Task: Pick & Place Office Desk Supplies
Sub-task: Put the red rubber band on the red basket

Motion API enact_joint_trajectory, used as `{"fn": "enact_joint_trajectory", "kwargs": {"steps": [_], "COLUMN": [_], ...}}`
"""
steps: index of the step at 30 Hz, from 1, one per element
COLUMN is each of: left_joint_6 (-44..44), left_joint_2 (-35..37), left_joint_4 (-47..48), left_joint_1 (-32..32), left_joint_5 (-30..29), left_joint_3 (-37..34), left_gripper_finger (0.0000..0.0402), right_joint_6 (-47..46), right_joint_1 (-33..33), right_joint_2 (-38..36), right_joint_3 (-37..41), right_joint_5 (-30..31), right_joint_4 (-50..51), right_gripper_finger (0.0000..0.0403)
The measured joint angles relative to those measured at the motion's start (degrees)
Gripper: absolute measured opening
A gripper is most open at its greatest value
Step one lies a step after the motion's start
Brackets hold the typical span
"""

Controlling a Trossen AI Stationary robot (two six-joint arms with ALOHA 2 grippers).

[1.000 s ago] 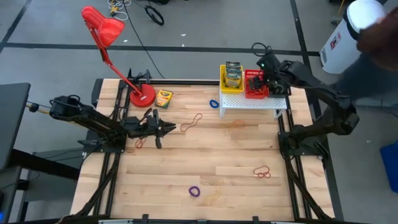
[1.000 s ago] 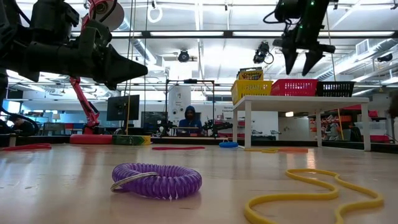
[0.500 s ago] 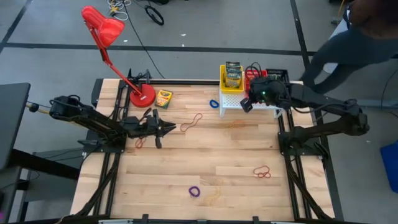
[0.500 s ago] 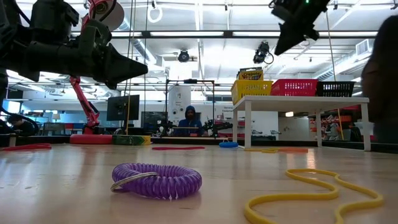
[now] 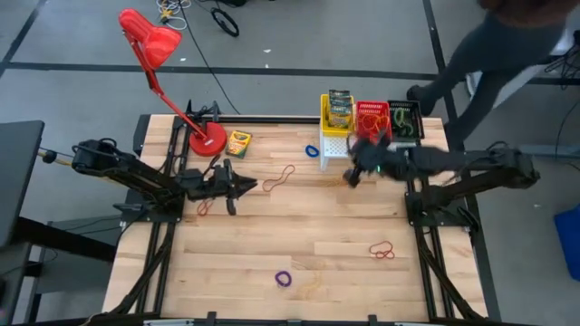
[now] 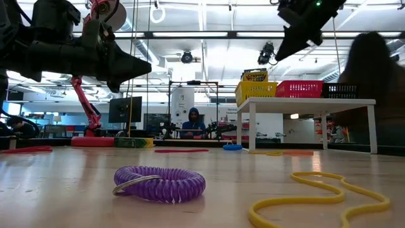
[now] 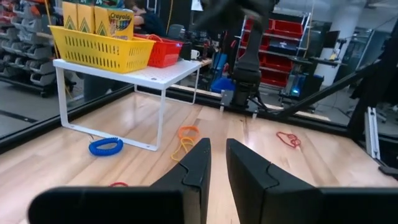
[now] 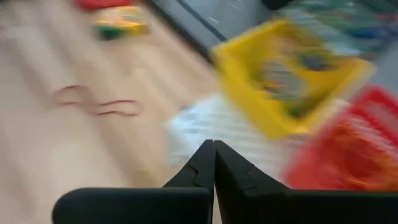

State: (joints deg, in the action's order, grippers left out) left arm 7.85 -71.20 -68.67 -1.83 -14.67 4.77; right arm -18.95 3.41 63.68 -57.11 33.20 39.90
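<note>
Three little mesh baskets are sitting in a row on a white shelf (image 5: 367,149) at the far right of the table (image 5: 299,235). The yellow basket (image 5: 337,112) is holding crayon boxes (image 7: 112,18), the red basket (image 5: 372,116) is holding red bands, and the black basket (image 5: 404,118) is holding green ones. One more crayon box (image 5: 238,142) is lying near the lamp (image 5: 168,63). Bands are lying about: blue (image 5: 312,150), red (image 5: 279,177), purple (image 5: 284,278). The right gripper (image 5: 355,172) is hanging by the shelf, pinched tight with nothing in it. The left gripper (image 5: 246,186) is hanging at the left, a small gap between its fingers, holding nothing.
</note>
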Motion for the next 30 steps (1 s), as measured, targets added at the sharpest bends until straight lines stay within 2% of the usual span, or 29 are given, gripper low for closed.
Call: {"fn": "enact_joint_trajectory", "kwargs": {"steps": [4,7,10,13,16,23,27,30], "left_joint_6": [0.2,-0.37,-1.85,-2.99,-3.42,-3.3,-3.4,-4.04], "left_joint_2": [0.0,0.0,-0.02,-0.62,-2.28,-9.98,-17.01,-22.3], "left_joint_4": [4.01,10.38,18.0,24.09,26.32,27.82,21.85,13.4], "left_joint_1": [0.88,0.58,-0.57,-2.07,-3.51,-6.81,-7.23,-7.25], "left_joint_5": [3.26,6.36,6.76,5.57,5.71,6.86,6.8,6.81], "left_joint_3": [1.9,4.94,8.11,10.98,12.49,15.33,16.69,16.88], "left_gripper_finger": [0.0056,0.005,0.0033,0.0008,0.0006,0.0007,0.0015,0.0016], "right_joint_6": [2.36,2.96,3.34,3.4,2.87,1.34,0.15,-4.95], "right_joint_1": [-9.42,-14.49,-17.81,-20.16,-22.42,-28.72,-32.25,-34.79], "right_joint_2": [-0.05,0.11,0.08,0.08,0.08,0.08,0.08,0.11], "right_joint_3": [9.51,17.2,24.09,29.51,32.62,34.15,34.03,31.05], "right_joint_5": [0.88,1.14,1.34,1.44,2.16,9.8,11.02,11.34], "right_joint_4": [-17.96,-33.79,-47.02,-55.8,-57.79,-58.13,-57.26,-47.72], "right_gripper_finger": [0.0004,0.0011,0.0014,0.0011,0.0008,0.0008,0.0008,0.0011]}}
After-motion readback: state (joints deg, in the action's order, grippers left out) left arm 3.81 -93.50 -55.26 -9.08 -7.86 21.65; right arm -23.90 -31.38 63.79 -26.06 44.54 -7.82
